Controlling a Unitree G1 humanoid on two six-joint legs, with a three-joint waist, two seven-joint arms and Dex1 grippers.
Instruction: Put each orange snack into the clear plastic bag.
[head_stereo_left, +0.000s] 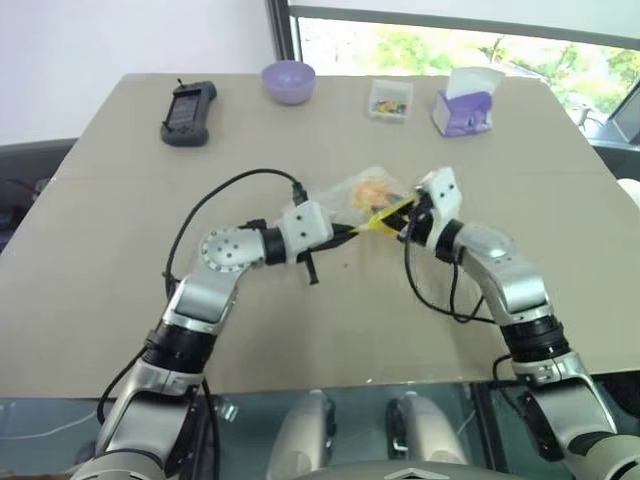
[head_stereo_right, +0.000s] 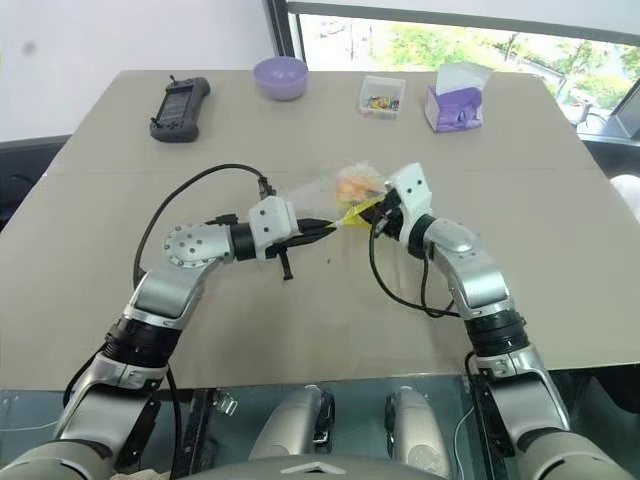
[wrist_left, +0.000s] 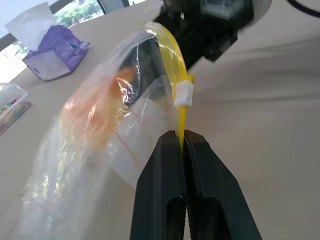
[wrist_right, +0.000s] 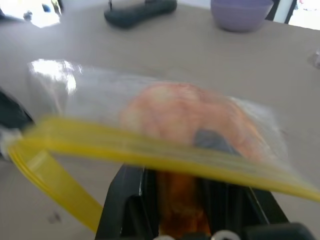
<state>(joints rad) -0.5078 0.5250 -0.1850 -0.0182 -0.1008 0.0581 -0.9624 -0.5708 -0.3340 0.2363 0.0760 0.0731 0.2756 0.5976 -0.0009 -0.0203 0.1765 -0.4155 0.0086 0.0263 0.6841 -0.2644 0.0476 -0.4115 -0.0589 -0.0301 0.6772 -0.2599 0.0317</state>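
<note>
Left claw (wrist_left: 182, 150) pinches bag (wrist_left: 100, 145) seal edge; snack (wrist_right: 187, 117) inside.

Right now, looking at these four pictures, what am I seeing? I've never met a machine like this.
It is a humanoid robot with two arms. Two pictures look down from its head; two come from cameras on its wrists. The left gripper is shut on the yellow seal strip of the clear plastic bag. The right gripper is at the bag's mouth, its fingers around the orange snack, which sits inside the bag. On the table also lie a black handheld device, a purple bowl, a small clear box of colourful bits and a purple tissue box.
</note>
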